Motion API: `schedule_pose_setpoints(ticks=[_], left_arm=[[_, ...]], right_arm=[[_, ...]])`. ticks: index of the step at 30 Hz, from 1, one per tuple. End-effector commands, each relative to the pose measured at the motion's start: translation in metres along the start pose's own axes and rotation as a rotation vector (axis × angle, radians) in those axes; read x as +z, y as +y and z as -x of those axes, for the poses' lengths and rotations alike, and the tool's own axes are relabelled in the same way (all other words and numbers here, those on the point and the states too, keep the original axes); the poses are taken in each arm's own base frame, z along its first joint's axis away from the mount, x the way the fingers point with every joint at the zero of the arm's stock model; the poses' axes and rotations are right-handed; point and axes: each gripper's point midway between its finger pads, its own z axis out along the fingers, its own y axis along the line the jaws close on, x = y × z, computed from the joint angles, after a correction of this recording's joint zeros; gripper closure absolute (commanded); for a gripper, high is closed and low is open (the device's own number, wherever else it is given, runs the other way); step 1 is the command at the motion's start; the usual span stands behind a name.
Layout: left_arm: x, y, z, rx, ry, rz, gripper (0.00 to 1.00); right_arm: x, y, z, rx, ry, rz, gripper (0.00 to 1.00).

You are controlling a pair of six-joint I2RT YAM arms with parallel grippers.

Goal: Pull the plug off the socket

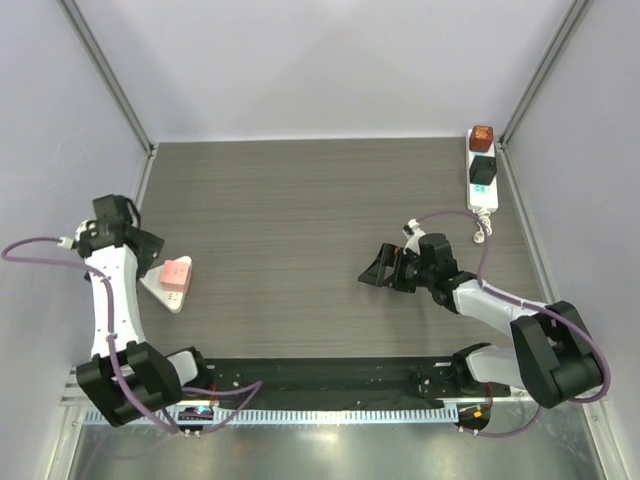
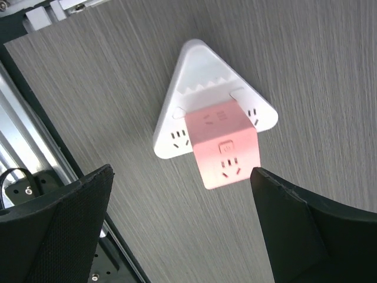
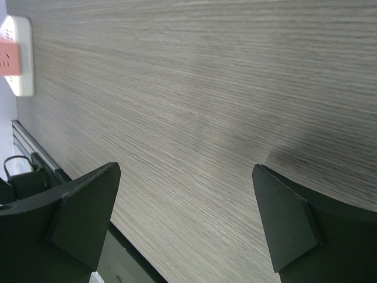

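Observation:
The socket (image 1: 482,194), a long white power strip, lies at the far right back corner of the table, and its knotted white cord (image 1: 481,233) trails toward me. Two plugs sit on it: a red-brown block (image 1: 482,136) at the far end and a black block (image 1: 483,169) beside it. My right gripper (image 1: 380,270) (image 3: 185,167) hovers open over bare table, well short and left of the strip, with nothing between its fingers. My left gripper (image 1: 150,252) (image 2: 181,171) is open at the far left, and the strip is out of both wrist views.
A white triangular plate (image 1: 160,288) (image 2: 200,65) with a pink cube adaptor (image 1: 177,273) (image 2: 224,147) on it lies just ahead of the left gripper, and it also shows as a white plate (image 3: 17,85) in the right wrist view. Metal wall rails frame the table, and a black rail (image 1: 320,375) runs along the near edge.

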Motion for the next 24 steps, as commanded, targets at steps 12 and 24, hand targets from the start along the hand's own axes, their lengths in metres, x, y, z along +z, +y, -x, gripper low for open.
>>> schedule_pose_setpoints(ticks=[12,24], left_arm=[[0.059,0.006,0.012,-0.15,0.14,-0.157,0.0],[0.106,0.015,-0.003,-0.234,0.171,-0.036,0.0]], right_arm=[[0.028,0.036,-0.023,-0.2,0.106,0.037,0.0],[0.007,0.044,-0.001,-0.256,0.028,-0.007,0.0]])
